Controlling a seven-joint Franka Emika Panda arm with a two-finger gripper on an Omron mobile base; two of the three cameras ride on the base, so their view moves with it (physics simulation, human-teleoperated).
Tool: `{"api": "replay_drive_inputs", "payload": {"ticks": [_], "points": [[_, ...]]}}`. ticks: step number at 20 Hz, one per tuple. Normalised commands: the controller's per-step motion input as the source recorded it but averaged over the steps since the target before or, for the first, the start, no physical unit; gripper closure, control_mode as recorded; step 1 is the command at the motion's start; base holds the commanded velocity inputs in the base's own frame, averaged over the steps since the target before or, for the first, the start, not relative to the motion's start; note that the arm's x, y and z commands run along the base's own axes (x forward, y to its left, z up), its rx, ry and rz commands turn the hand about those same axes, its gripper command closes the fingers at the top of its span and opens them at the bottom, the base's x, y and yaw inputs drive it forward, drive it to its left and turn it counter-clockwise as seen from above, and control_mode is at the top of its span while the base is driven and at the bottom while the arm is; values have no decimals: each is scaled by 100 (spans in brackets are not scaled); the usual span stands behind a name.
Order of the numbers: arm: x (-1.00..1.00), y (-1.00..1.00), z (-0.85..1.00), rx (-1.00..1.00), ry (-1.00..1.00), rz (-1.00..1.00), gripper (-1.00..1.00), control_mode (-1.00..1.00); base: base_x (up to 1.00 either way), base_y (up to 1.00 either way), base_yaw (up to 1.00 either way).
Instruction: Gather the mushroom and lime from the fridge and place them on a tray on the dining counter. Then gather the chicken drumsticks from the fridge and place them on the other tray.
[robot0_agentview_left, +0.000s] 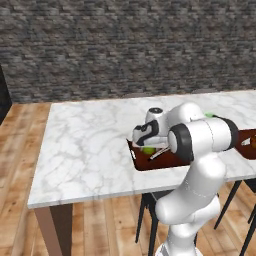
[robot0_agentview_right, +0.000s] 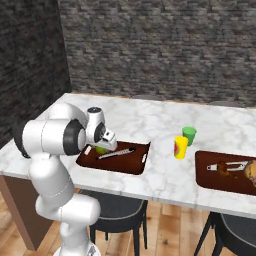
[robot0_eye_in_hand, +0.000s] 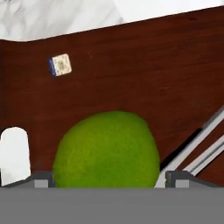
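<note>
- The dining counter (robot0_agentview_right: 150, 125) had a white marble-looking top with grey veining, smooth and kinda polished.
- Near tray (robot0_agentview_right: 131, 167) looked like dark reddish-brown wood, smooth with a low sheen; the other tray (robot0_agentview_right: 205, 172) had the same finish.
- The lime (robot0_eye_in_hand: 107, 151) was a flat matt green, with barely any skin texture up close.
- A small paper-like sticker (robot0_eye_in_hand: 60, 64) sat on the tray floor.
- Long utensil (robot0_agentview_right: 116, 153) on the near tray looked like pale brushed metal.
- The yellow cup (robot0_agentview_right: 180, 148) and green cup (robot0_agentview_right: 189, 135) looked like plain plastic.
- Back wall (robot0_agentview_left: 125, 45) was rough grey stone brick.
- Floor (robot0_agentview_left: 20, 150) was wood planks, lightly glossy.
</note>
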Motion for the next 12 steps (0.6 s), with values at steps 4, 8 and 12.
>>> {"api": "replay_drive_inputs", "payload": {"ticks": [4,8,12], "points": [[-35,0,44,0,0,0,-100,-100,0,0,0],[-36,0,70,0,0,0,-100,-100,0,0,0],[-53,0,63,0,-1,0,-100,-100,0,0,0]]}}
